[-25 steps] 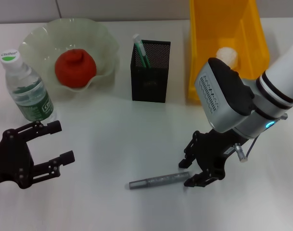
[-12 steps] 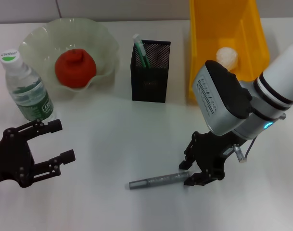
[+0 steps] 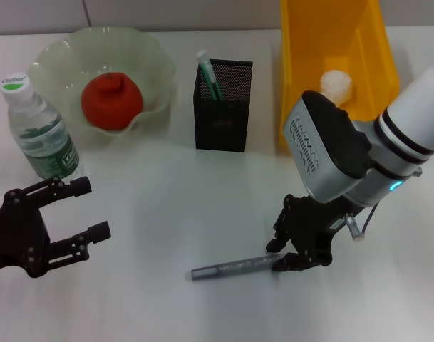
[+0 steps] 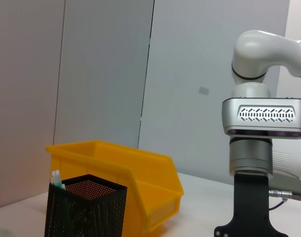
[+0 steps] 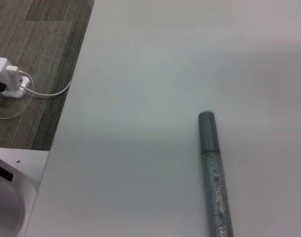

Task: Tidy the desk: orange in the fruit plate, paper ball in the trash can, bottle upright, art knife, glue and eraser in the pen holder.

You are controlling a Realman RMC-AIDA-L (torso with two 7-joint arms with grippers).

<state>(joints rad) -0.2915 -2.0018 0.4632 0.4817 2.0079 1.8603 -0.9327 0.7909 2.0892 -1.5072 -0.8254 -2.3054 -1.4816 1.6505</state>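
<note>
A grey glittery glue stick (image 3: 236, 268) lies on the table at the front centre; it also shows in the right wrist view (image 5: 213, 173). My right gripper (image 3: 281, 256) is closed on the stick, low over the table, its fingers on either side of the stick's right end. My left gripper (image 3: 81, 210) is open and empty at the front left. The orange (image 3: 111, 100) lies in the fruit plate (image 3: 60, 48). The bottle (image 3: 40, 132) stands upright. The paper ball (image 3: 336, 82) lies in the trash can (image 3: 302, 64). The pen holder (image 3: 222, 110) holds a green-and-white stick (image 3: 209, 77). The eraser is out of view.
The pen holder (image 4: 86, 205) and trash can (image 4: 140, 182) also show in the left wrist view, with my right arm (image 4: 261, 128) beyond. The table's edge (image 5: 66, 123) and a white plug on the floor (image 5: 7, 81) show in the right wrist view.
My right gripper has closed on the stick's right end. The left arm and the other things have not moved.
</note>
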